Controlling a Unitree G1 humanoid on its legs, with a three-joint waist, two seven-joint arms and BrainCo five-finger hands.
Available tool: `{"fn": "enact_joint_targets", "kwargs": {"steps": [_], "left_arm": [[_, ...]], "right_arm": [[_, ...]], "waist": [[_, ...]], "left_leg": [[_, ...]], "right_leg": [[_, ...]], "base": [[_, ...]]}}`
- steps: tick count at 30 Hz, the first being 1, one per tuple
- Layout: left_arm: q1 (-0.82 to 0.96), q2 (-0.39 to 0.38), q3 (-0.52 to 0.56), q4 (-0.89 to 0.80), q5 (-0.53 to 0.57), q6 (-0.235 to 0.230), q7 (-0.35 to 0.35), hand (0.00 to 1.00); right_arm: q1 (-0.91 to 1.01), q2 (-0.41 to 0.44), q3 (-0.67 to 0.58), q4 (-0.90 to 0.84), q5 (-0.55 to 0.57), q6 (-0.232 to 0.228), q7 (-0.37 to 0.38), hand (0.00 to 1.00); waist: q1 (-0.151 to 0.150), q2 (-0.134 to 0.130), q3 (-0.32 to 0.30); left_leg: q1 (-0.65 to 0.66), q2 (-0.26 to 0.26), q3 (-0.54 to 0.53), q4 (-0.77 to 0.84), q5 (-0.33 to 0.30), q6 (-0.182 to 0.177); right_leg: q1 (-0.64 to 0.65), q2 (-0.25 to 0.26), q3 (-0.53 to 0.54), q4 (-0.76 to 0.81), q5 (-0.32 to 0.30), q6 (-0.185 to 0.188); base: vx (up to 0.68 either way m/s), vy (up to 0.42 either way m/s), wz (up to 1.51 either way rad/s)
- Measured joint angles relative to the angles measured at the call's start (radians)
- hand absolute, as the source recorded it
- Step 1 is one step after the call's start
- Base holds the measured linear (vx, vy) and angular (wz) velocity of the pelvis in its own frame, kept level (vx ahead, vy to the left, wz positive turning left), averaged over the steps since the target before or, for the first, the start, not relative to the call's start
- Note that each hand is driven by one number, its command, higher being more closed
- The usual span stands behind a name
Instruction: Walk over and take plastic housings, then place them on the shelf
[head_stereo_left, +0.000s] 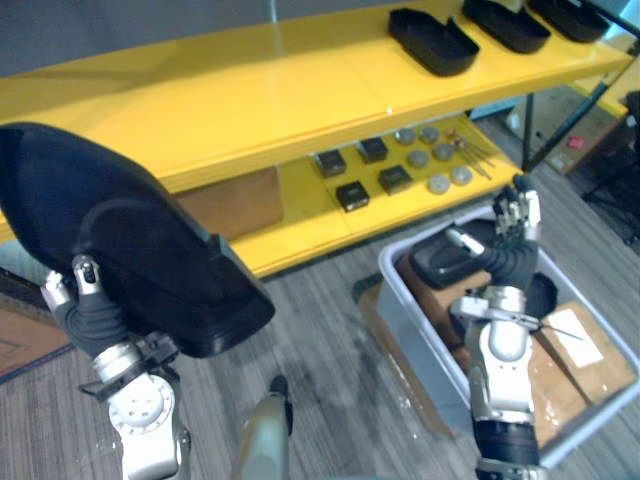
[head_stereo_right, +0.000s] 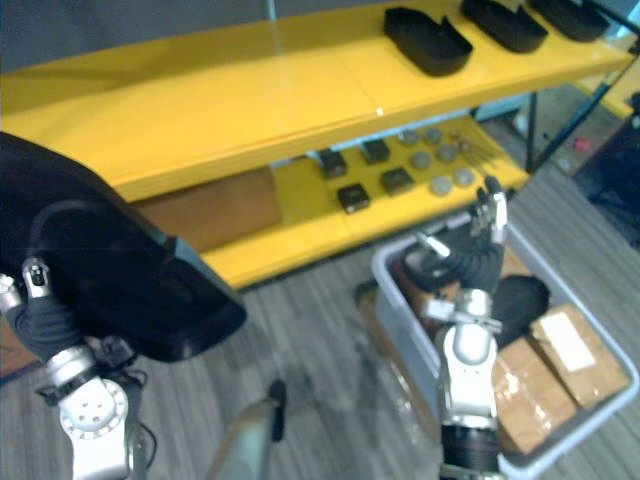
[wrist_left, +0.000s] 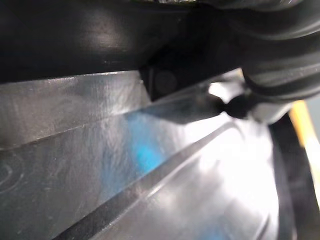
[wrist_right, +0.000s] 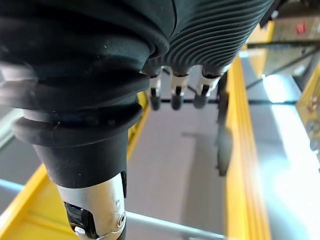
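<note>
Big black moulded plastic housing (head_stereo_left: 130, 240) is looming up front, the left hand (head_stereo_left: 88, 305) pinching its lower edge, thumb pressing on. It's looking light, stiff and slick, so a rim grip is suiting it. Right hand (head_stereo_left: 515, 235) is hovering straight-fingered and empty over the grey plastic bin (head_stereo_left: 425, 340).

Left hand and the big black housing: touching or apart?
Touching. The left eye view shows the left hand with its thumb pressed on the black housing it carries.

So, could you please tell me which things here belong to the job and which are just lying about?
Job: held housing in left hand; three housings on yellow shelf; spare housing in grey bin.
Lying about: small black blocks; metal discs; cardboard boxes in the bin.
</note>
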Motion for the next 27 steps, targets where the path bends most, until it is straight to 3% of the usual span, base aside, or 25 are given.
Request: {"fn": "enact_joint_targets", "kwargs": {"steps": [1,2,3,6,7,8,10,13,14,15,17,19,22,23,27], "left_arm": [[-0.007,0.009,-0.002,0.0,0.012,0.001,0.0,1.0],[-0.024,0.032,0.001,-0.001,0.02,0.001,0.002,1.0],[-0.04,0.054,0.0,-0.001,0.021,0.003,0.009,1.0],[-0.051,0.069,0.0,-0.005,0.03,0.005,0.028,1.0],[-0.06,0.069,0.0,-0.005,0.03,0.005,0.038,1.0],[-0.062,0.07,0.0,-0.005,0.03,0.005,0.039,1.0],[-0.082,0.068,-0.004,-0.004,0.03,0.005,0.044,1.0],[-0.098,0.063,-0.029,0.018,0.03,0.007,0.045,1.0],[-0.097,0.059,-0.041,0.021,0.046,0.014,0.043,1.0],[-0.098,0.043,-0.06,0.028,0.073,0.012,0.04,1.0],[-0.083,0.007,-0.077,0.026,0.098,0.012,0.024,1.0],[-0.088,-0.007,-0.074,0.025,0.095,0.012,0.018,1.0],[-0.118,-0.004,-0.08,0.024,0.091,0.014,-0.007,1.0],[-0.14,0.0,-0.101,0.024,0.085,0.015,-0.008,1.0],[-0.173,0.011,-0.116,0.014,0.062,0.014,-0.008,1.0]], "right_arm": [[-0.002,0.0,-0.003,0.006,0.0,0.002,0.0,0.0],[-0.008,0.001,-0.002,0.011,0.004,0.001,0.0,0.0],[-0.028,0.002,0.013,0.019,0.011,0.001,0.001,0.0],[-0.063,0.0,0.032,0.046,0.014,0.0,0.001,0.0],[-0.076,-0.007,0.037,0.046,0.014,-0.001,0.002,0.0],[-0.079,-0.009,0.037,0.046,0.014,-0.001,0.002,0.0],[-0.09,-0.032,0.036,0.048,0.015,-0.001,0.005,0.0],[-0.081,-0.039,0.03,0.063,0.017,0.0,0.007,0.0],[-0.067,-0.04,0.024,0.072,0.018,0.0,0.008,0.0],[-0.055,-0.051,0.007,0.073,0.021,0.0,0.013,0.0],[-0.046,-0.083,-0.019,0.075,0.051,0.001,0.024,0.0],[-0.044,-0.098,-0.053,0.065,0.066,0.001,0.026,0.0],[0.002,-0.099,-0.139,-0.017,0.063,0.001,0.024,0.0],[0.025,-0.098,-0.194,-0.085,0.056,0.0,0.024,0.0],[0.03,-0.083,-0.277,-0.224,0.017,-0.01,-0.015,0.0]], "waist": [[-0.006,0.0,0.0],[-0.013,0.0,-0.001],[-0.017,0.003,0.001],[-0.017,0.019,0.007],[-0.018,0.03,0.01],[-0.019,0.032,0.01],[-0.035,0.035,0.01],[-0.047,0.044,0.015],[-0.051,0.036,0.011],[-0.07,0.052,0.011],[-0.062,0.117,-0.013],[-0.061,0.144,-0.029],[-0.077,0.147,-0.033],[-0.091,0.142,-0.036],[-0.101,0.122,-0.045]], "left_leg": [[0.021,-0.013,-0.016,-0.016,-0.005,0.007],[0.07,-0.029,-0.055,-0.065,0.002,0.013],[0.123,-0.036,-0.092,-0.113,0.007,0.022],[0.283,-0.039,-0.166,-0.237,0.026,0.022],[0.341,-0.038,-0.205,-0.282,0.026,0.021],[0.348,-0.038,-0.214,-0.287,0.026,0.021],[0.364,-0.031,-0.277,-0.302,0.022,0.014],[0.385,-0.024,-0.323,-0.281,-0.007,-0.032],[0.395,-0.034,-0.324,-0.251,-0.038,-0.065],[0.395,-0.033,-0.33,-0.205,-0.09,-0.082],[0.378,0.027,-0.348,-0.191,-0.104,-0.094],[0.378,0.057,-0.35,-0.238,-0.09,-0.118],[0.394,0.093,-0.341,-0.314,-0.054,-0.136],[0.394,0.102,-0.286,-0.346,-0.027,-0.129],[0.419,0.108,-0.172,-0.39,0.004,-0.128]], "right_leg": [[-0.036,-0.012,0.032,0.091,0.066,-0.03],[-0.105,-0.015,0.112,0.243,0.176,-0.041],[-0.18,0.011,0.174,0.412,0.146,-0.033],[-0.256,0.08,0.165,0.511,0.042,-0.038],[-0.289,0.101,0.128,0.421,-0.009,-0.043],[-0.295,0.107,0.122,0.392,-0.019,-0.043],[-0.36,0.167,0.14,0.107,-0.034,-0.035],[-0.386,0.24,0.294,-0.15,0.028,0.033],[-0.371,0.241,0.347,-0.237,0.114,0.037],[-0.342,0.24,0.329,-0.23,0.217,0.046],[-0.315,0.281,0.276,-0.249,0.206,0.031],[-0.309,0.299,0.238,-0.266,0.2,0.019],[-0.256,0.312,0.168,-0.321,0.201,0.003],[-0.238,0.305,0.134,-0.346,0.204,-0.001],[-0.247,0.301,0.166,-0.352,0.207,0.0]], "base": [[0.46,0.279,1.11],[0.41,0.145,0.85],[0.42,0.102,0.78],[0.46,0.047,0.75],[0.39,-0.01,0.77],[0.35,-0.053,0.83],[0.3,-0.111,0.9],[0.27,-0.212,0.84],[0.22,-0.293,1.14],[0.26,-0.339,1.09],[0.21,-0.258,0.73],[0.17,-0.204,0.54],[0.1,-0.114,0.63],[0.06,-0.04,0.61],[0.03,0.008,-0.14]]}}
